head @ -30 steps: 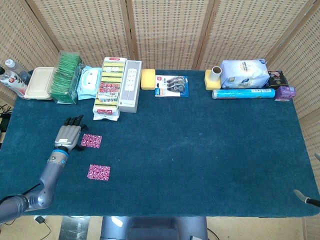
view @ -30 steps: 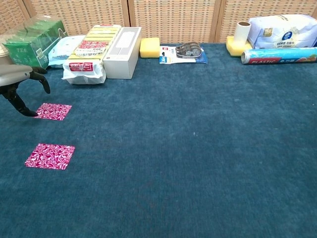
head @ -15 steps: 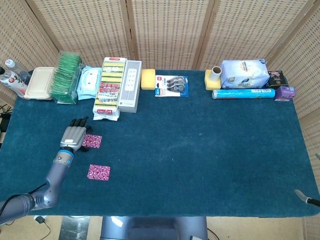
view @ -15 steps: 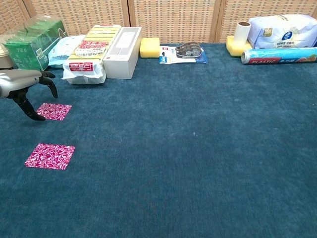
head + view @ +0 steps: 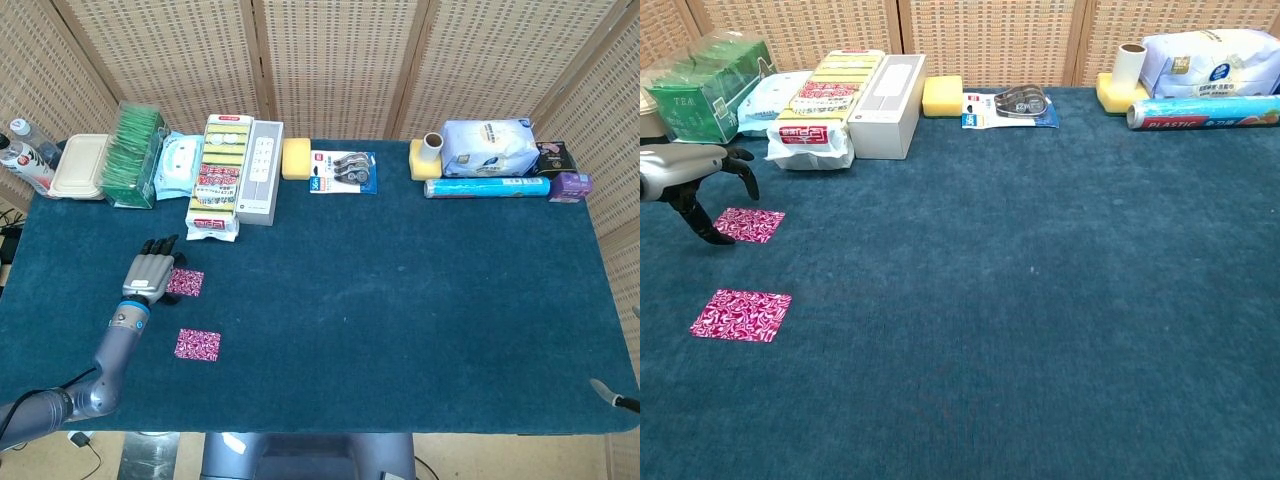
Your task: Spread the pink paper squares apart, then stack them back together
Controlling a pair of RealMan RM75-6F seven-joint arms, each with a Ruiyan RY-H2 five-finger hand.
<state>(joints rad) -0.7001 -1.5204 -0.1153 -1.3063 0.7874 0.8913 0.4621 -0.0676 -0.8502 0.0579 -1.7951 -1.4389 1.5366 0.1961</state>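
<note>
Two pink patterned paper squares lie apart on the blue cloth at the left. The far square has my left hand hovering over its left edge, fingers spread and pointing down, one fingertip at the cloth by the square's corner. The near square lies by itself closer to the front edge. The hand holds nothing. My right hand shows only at the right edge of the head view.
Along the back edge stand a green tea box, wipes, sponge packs, a white box, a yellow sponge, tape dispensers, and bags and rolls at the right.
My left hand has shifted slightly right, toward the far square's left edge. Both squares stay where they were.
</note>
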